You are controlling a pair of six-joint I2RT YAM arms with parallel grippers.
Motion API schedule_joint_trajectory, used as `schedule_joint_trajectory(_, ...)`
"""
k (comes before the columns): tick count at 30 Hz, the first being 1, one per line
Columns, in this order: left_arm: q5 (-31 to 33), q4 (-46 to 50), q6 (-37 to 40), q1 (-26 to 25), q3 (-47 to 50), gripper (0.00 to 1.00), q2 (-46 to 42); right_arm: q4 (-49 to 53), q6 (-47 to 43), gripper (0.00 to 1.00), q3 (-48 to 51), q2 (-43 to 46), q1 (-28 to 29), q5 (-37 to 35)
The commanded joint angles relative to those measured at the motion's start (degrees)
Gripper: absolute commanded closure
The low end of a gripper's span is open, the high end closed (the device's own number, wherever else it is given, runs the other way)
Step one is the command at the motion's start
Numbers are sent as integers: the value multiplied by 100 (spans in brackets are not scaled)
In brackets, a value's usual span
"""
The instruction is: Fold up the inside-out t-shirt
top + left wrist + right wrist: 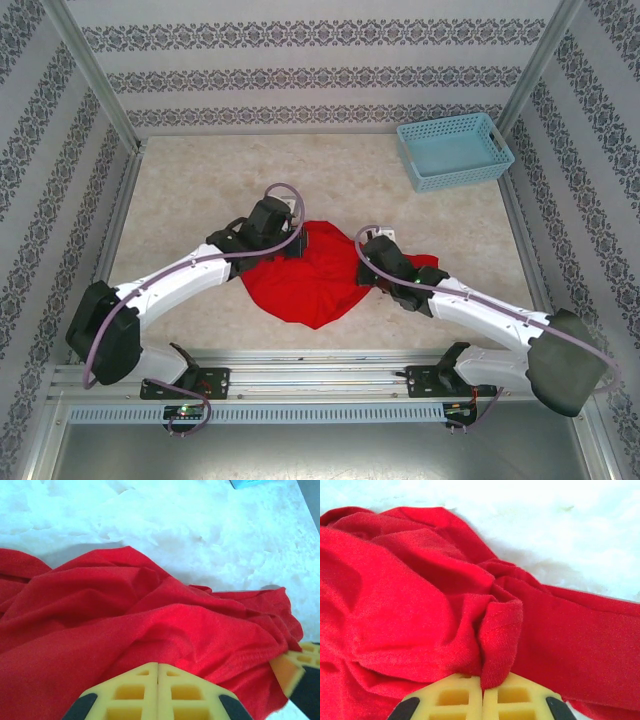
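Observation:
The inside-out t-shirt lies crumpled in a bright red heap on the table, between my two arms. My left gripper is above its far left part. In the left wrist view its yellow fingers are pressed together, with the cloth lying loose below them. My right gripper is at the heap's right side. Its jaws are shut on a hemmed fold of the t-shirt that stands up between the tips. A yellow finger of the right gripper shows at the right edge of the left wrist view.
A light blue plastic basket stands at the far right corner of the table. Patterned walls and metal posts close in the left, back and right sides. Bare pale tabletop lies beyond and to the left of the shirt.

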State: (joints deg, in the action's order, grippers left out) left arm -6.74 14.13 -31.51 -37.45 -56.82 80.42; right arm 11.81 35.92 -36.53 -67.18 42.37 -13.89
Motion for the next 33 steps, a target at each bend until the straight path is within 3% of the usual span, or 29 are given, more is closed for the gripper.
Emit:
schedule_joint_trajectory(1, -311, 356, -57, -63, 19, 100, -270, 99, -91, 100, -270, -181, -294, 92)
schedule_joint_trajectory(4, -955, -11, -114, -87, 209, 100, -805, 177, -172, 100, -421, -348, -632, 213)
schedule_joint_trajectory(6, -1005, -174, -91, -87, 347, 100, -1122, 234, -292, 100, -529, -492, -767, 106)
schedule_joint_trajectory(8, -852, -129, -24, -83, 348, 100, -1200, 406, -502, 84, -732, -688, -800, -115)
schedule_joint_trajectory(11, -767, -57, -62, -69, 202, 100, -981, 672, -719, 47, -984, -725, -676, -410)
schedule_joint_trajectory(17, -811, -321, -272, -43, -23, 100, -532, 1, -1142, 24, -634, 367, 391, -886)
schedule_joint_trajectory(20, -863, -494, -402, -17, -35, 100, -510, -1119, -1038, 22, -115, 657, 584, 10)
schedule_joint_trajectory(23, -919, -582, -517, 14, -40, 100, -506, -2134, -861, 23, 261, 348, 766, 732)
schedule_joint_trajectory(27, -937, -655, -583, 29, -42, 100, -502, -2929, -844, 28, 305, -401, 1123, 816)
schedule_joint_trajectory(33, -1024, -731, -748, 45, -12, 100, -502, -4040, -618, 44, 275, -1307, 1289, 624)
